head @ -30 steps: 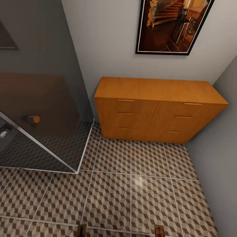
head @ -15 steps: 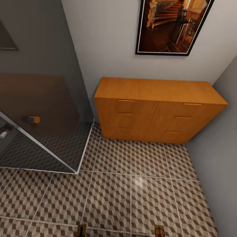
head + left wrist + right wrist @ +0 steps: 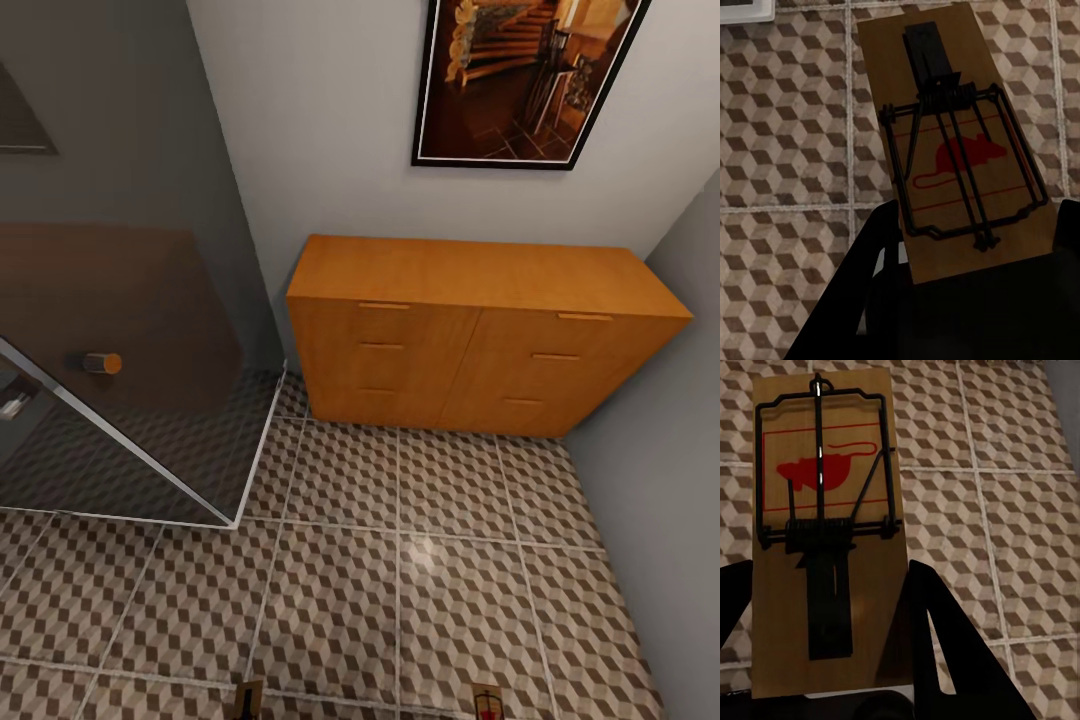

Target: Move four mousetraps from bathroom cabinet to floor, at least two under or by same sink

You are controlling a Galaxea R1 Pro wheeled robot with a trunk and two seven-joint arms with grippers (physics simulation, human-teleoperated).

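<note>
While the cabinet (image 3: 480,330) stands shut against the wall, each arm carries one mousetrap above the bathroom floor (image 3: 400,580), well short of the cabinet. Left gripper (image 3: 967,247) clenched on the left mousetrap (image 3: 956,142); right gripper (image 3: 825,637) clenched on the right mousetrap (image 3: 825,532). Risk: each board is pinched at one end, so a jolt could swing or slip it; released high, it may bounce away from the sink.

Grey walls (image 3: 330,120); framed picture (image 3: 520,80); dark glass panel (image 3: 120,350).
</note>
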